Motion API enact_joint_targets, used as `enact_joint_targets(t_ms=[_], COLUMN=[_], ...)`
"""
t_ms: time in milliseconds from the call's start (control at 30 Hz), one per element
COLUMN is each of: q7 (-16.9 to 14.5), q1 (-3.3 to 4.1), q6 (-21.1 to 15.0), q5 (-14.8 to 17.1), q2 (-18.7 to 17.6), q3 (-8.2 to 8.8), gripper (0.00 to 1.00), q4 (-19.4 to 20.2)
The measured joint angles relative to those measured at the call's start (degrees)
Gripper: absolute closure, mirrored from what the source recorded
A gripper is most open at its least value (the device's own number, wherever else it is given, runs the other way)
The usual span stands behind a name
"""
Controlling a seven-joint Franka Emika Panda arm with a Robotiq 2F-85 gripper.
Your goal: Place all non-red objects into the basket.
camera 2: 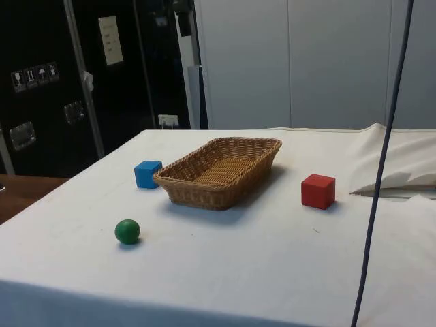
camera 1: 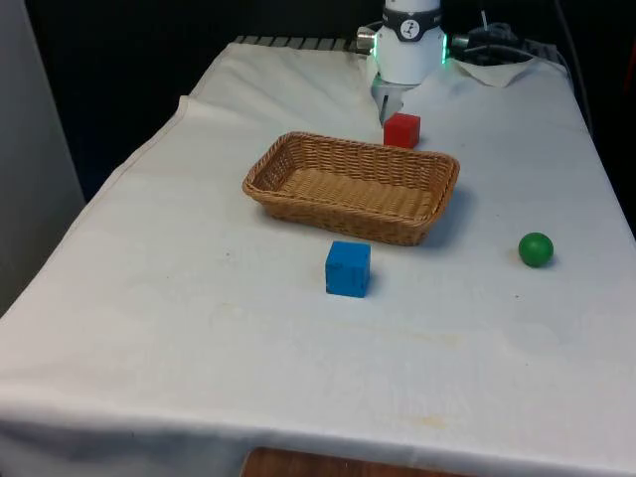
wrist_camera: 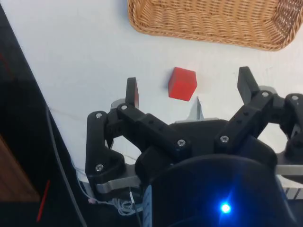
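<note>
Tool [wrist_camera: 189,87] spread wide, holding nothing, above the basket. Blue cube [camera 1: 348,268] and green ball [camera 1: 536,249] sit on the desk [camera 1: 199,328], outside the basket [camera 1: 353,185].

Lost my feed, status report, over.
Pincer open, empty, above basket. Blue cube, green ball outside wicker basket. Nothing blocking.

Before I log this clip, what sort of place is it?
Probably a lab test bench, not a home: a table under a white cloth, dark equipment cabinets beside it, and simple props, a wicker basket, blue cube, red cube, green ball.
</note>
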State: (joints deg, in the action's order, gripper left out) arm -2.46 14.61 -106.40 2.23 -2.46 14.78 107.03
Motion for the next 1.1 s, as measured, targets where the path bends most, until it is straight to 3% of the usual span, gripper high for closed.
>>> enact_joint_targets(t_ms=[467,1100], q7=[3.2,8.9], q1=[0.34,0.69], q6=[-2.6,-8.9], q5=[0.0,0.5], q2=[-4.6,-9.2], q3=[-1.03,-1.55], gripper=[0.00,0.00], q4=[-3.4,-3.0])
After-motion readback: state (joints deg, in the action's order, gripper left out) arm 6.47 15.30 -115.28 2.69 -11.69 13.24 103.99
